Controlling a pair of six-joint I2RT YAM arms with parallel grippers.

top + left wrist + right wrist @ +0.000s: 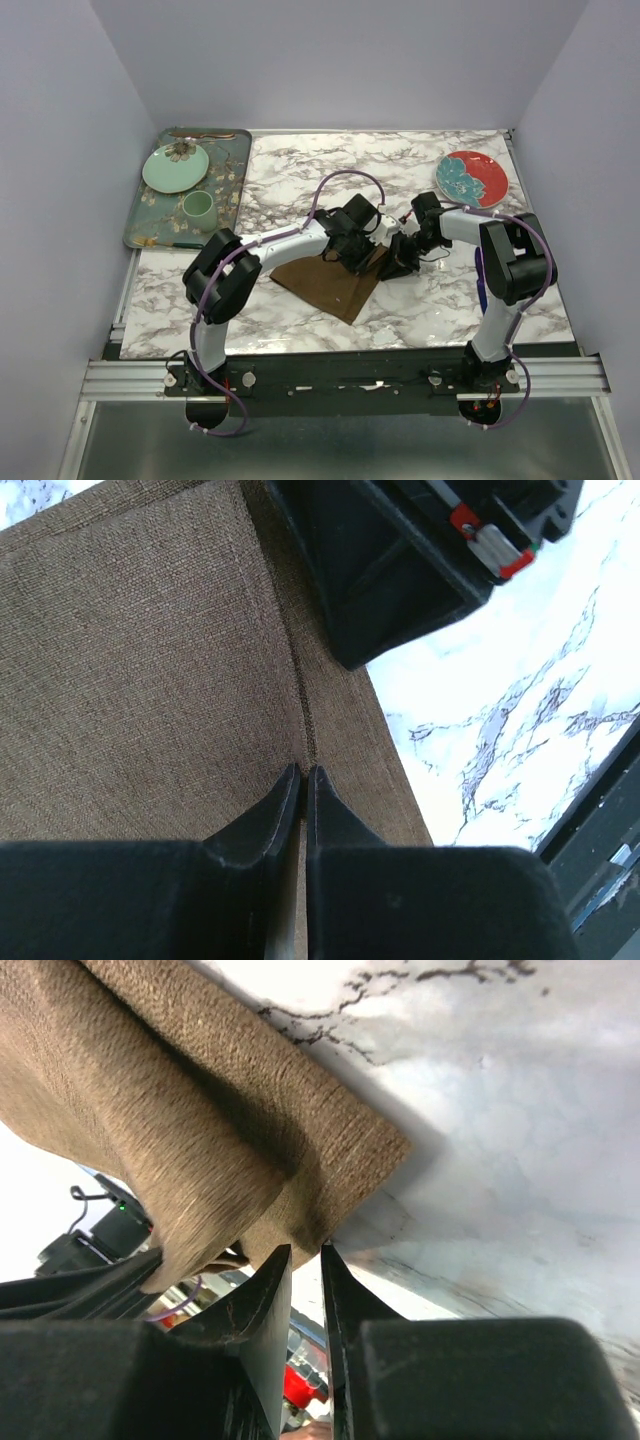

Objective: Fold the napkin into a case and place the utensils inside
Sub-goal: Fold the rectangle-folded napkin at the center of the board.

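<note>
jaws of the left arm pinch the napkin point(330, 283).

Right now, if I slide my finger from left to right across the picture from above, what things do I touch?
Flowery green tray, with a mint plate and cup on it → brown napkin → red plate.

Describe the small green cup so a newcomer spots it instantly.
Far left on the marble table lies a dark floral tray. Two pale green pieces sit on it; the cup is the nearer one, small and deep, unlike the flat plate behind it.
</note>
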